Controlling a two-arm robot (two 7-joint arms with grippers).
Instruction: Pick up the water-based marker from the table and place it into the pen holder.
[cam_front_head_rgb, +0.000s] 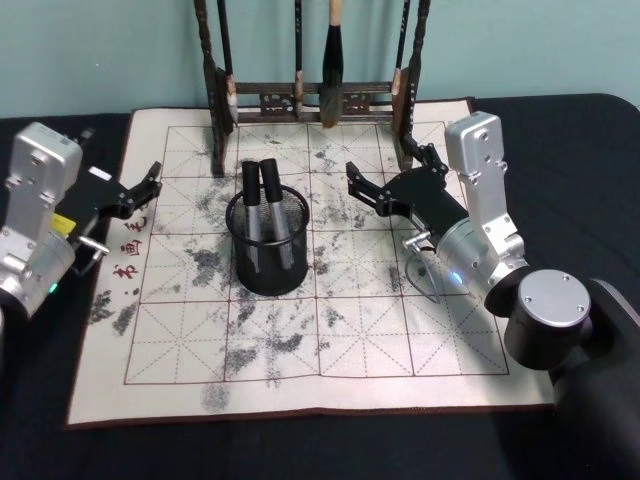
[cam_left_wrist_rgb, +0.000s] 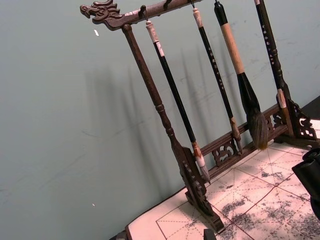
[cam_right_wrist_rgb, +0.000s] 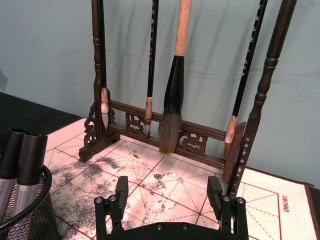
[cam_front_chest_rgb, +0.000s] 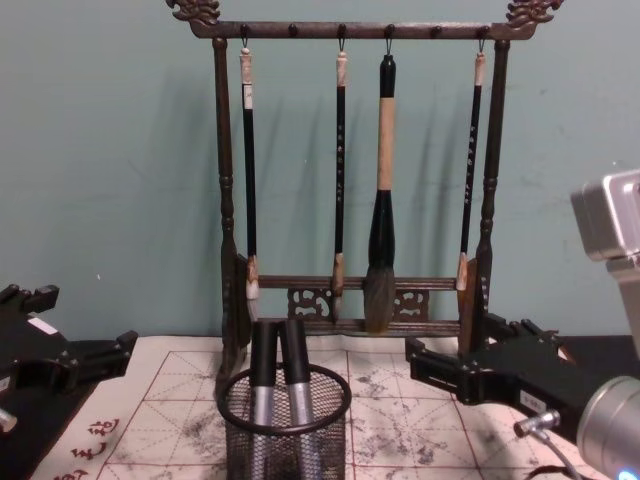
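Right gripper (cam_front_head_rgb: 362, 185) jaws spread, empty | left gripper (cam_front_head_rgb: 148, 185) jaws parted, empty, idle | two markers (cam_front_head_rgb: 262, 210) upright in holder (cam_front_head_rgb: 267, 245), just left of my right jaws | I judge placing done; I'd retreat clear of rim and rack (cam_front_head_rgb: 310, 100).

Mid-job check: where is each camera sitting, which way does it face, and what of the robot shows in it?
Head: high, looking down at the mat, pen holder, left gripper and right gripper.
Chest: low, facing the brush rack; both arms at the edges.
Left wrist: aimed at the rack and wall.
Right wrist: faces the rack over its open fingers.
All share the rack.
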